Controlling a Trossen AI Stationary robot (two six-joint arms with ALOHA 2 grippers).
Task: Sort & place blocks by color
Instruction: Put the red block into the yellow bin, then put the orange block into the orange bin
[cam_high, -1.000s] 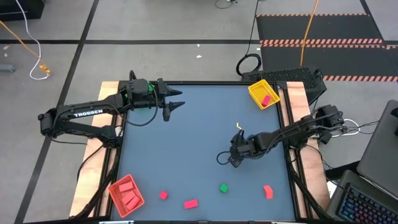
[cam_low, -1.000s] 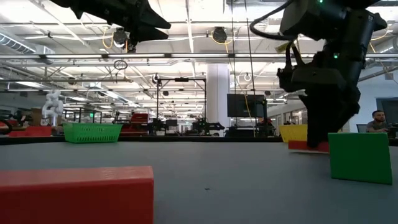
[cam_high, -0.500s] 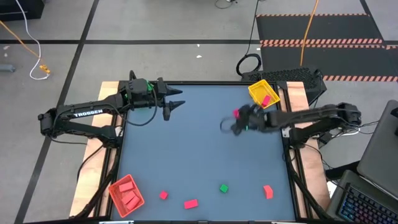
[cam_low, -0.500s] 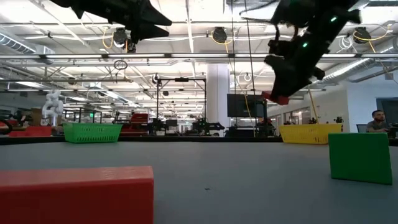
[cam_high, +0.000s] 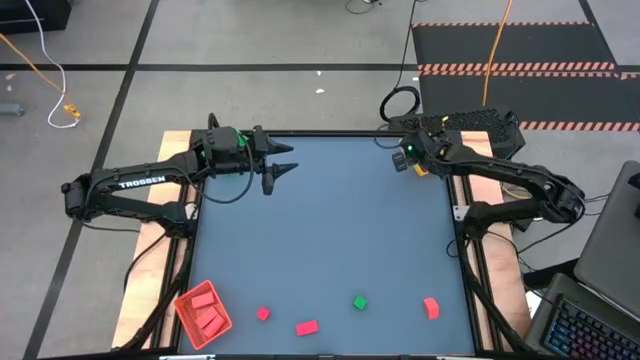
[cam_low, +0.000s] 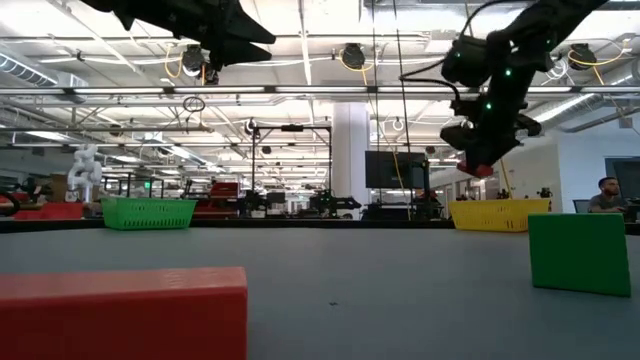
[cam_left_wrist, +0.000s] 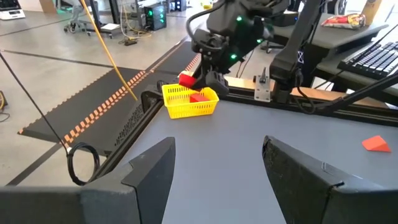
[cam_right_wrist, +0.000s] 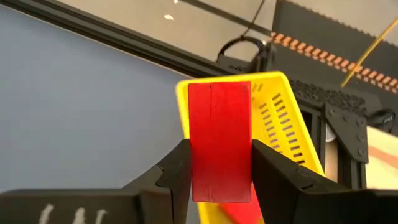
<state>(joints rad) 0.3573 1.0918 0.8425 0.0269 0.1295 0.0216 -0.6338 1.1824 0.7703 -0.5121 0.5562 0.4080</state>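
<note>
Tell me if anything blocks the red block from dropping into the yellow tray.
Nothing visible does. The right gripper holds the red block just above the yellow tray, which already holds another red block.

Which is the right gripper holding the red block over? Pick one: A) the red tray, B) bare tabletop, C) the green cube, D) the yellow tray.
D: the right gripper grips the red block directly above the yellow tray.

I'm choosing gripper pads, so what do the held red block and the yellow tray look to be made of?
Red block: likely painted wood or matte plastic, with flat faces, a faint line and no gloss. Yellow tray: probably moulded plastic, its thin wall pierced by rows of slots. The right gripper clamps the block.
</note>
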